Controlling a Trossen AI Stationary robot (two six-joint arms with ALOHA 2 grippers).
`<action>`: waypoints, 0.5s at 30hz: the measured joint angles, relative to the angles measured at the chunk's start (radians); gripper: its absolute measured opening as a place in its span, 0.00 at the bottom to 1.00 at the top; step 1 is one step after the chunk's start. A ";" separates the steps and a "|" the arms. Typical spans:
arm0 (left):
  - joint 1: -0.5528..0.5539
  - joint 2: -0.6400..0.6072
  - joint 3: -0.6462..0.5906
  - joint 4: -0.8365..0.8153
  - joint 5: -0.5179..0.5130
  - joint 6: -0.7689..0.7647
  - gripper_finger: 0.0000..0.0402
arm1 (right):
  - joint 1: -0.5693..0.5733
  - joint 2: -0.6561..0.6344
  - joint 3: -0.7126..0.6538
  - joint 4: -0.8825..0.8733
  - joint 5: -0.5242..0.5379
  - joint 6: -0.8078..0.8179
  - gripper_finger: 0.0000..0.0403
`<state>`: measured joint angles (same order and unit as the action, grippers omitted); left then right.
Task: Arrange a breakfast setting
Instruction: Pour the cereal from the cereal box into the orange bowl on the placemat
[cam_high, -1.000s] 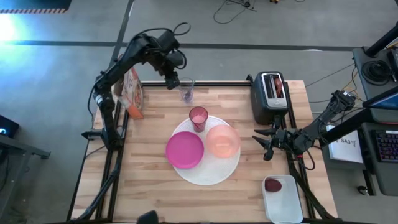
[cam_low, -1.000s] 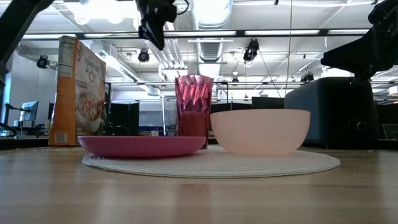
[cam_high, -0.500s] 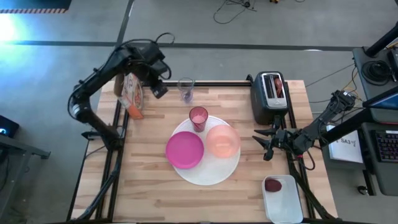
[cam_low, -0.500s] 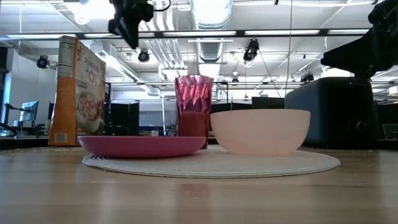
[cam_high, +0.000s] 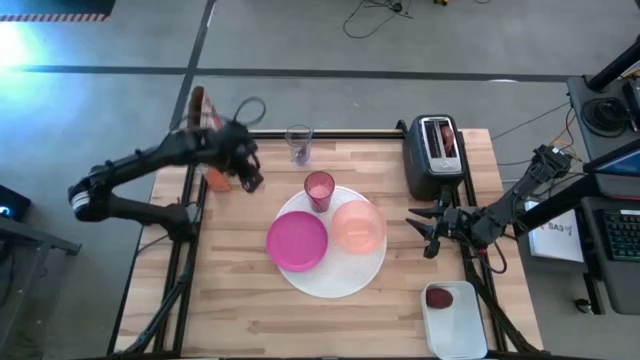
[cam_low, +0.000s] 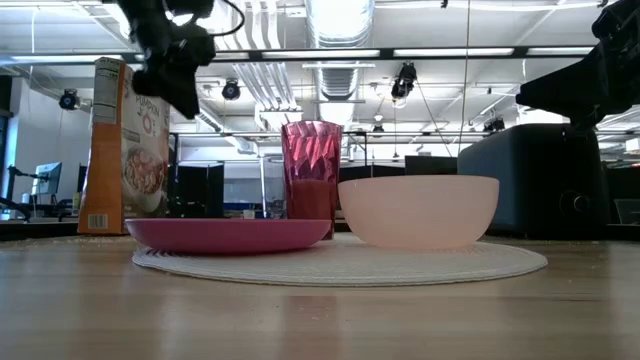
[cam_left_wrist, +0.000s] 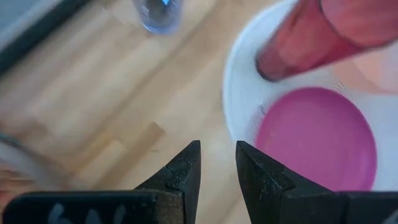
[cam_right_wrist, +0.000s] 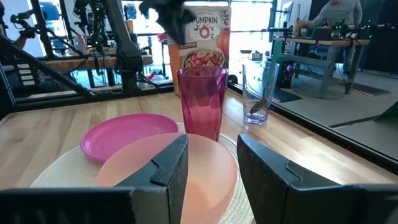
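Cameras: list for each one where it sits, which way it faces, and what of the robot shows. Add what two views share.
High view: above the table, looking straight down; both arms show, left gripper near the cereal box, right gripper by the toaster.
Low view: at table-top height, looking level at the pale pink bowl; the left arm shows.
Left wrist view: looks down past its fingers at the smaller magenta plate.
Right wrist view: looks level across the table past its fingers.
All four views share the pink tumbler.

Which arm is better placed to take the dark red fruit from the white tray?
Right, probably. The right gripper hovers at the table's right edge, near the fruit in the tray. The left gripper is on the far left side, beyond the plates.
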<state>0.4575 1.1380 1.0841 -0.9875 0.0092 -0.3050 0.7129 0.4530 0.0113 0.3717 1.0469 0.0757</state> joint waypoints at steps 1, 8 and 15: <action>-0.023 -0.023 -0.057 0.047 0.000 -0.026 0.21 | 0.000 0.000 0.000 0.000 0.000 0.001 0.32; -0.157 -0.105 -0.351 0.411 -0.036 -0.221 0.21 | 0.000 0.000 0.000 0.000 0.000 0.001 0.32; -0.260 -0.077 -0.412 0.419 -0.122 -0.439 0.21 | 0.000 0.000 0.000 0.000 0.000 0.000 0.32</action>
<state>0.1980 1.0608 0.6717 -0.5686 -0.1130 -0.7442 0.7130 0.4530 0.0113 0.3717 1.0466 0.0759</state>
